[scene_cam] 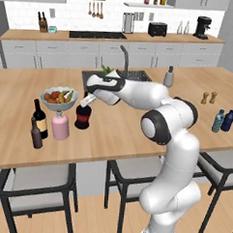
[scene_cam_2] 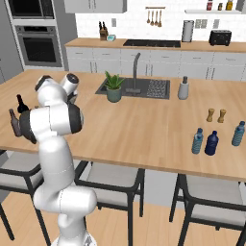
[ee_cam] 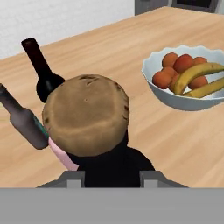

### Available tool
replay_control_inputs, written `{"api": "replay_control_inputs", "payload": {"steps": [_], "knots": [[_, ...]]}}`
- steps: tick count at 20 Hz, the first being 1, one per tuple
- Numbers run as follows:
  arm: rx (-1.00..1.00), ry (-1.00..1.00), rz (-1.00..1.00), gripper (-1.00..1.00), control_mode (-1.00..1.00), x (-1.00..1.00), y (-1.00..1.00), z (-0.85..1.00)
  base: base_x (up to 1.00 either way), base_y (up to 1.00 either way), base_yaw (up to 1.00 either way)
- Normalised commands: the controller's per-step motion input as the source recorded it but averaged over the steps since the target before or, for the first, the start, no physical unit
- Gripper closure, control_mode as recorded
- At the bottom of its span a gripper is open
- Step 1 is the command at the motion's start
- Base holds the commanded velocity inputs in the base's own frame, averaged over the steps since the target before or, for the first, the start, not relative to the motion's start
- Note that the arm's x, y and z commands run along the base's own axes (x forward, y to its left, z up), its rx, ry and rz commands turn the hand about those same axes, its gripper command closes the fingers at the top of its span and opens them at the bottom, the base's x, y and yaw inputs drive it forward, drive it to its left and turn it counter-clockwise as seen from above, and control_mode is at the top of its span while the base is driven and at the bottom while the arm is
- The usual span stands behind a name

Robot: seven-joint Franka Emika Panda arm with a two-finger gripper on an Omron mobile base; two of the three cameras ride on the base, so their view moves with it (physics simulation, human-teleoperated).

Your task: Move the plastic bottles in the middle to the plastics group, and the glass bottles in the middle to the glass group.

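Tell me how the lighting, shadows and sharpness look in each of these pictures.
Left base view: even, flat light, with soft faint shadows under the fruit bowl and the squat dark bottle; no glare.
Right base view: the same flat light, distant shelf items coarse and blurry.
Hand view: the bottle's brown cork top looms large and slightly soft, blocking much behind it; the counter shows little shadow.

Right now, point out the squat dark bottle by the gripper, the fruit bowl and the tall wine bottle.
squat dark bottle [scene_cam: 82, 117], left base view, on its red label.
fruit bowl [ee_cam: 175, 101], hand view, on its pale outer wall.
tall wine bottle [scene_cam: 39, 121], left base view, on its labelled body.
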Motion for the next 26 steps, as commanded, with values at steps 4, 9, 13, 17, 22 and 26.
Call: {"api": "replay_control_inputs", "payload": {"steps": [4, 9, 13, 17, 22, 26], "knots": [[0.00, -0.11, 0.05, 1.00, -1.00, 0.08, 0.12, 0.00, 0.00, 0.00, 0.00], [0.00, -0.04, 0.06, 1.00, -1.00, 0.01, 0.23, -0.02, 0.00, 0.00, 0.00], [0.00, 0.00, 0.05, 1.00, -1.00, 0.00, 0.14, 0.00, 0.00, 0.00, 0.00], [-0.02, 0.00, 0.01, 1.00, -1.00, 0.00, 0.02, -0.02, 0.00, 0.00, 0.00], [-0.07, 0.00, 0.00, 1.00, -1.00, 0.02, 0.00, -0.21, 0.00, 0.00, 0.00], [-0.08, 0.00, 0.00, 1.00, -1.00, 0.06, 0.03, -0.38, 0.00, 0.00, 0.00]]}}
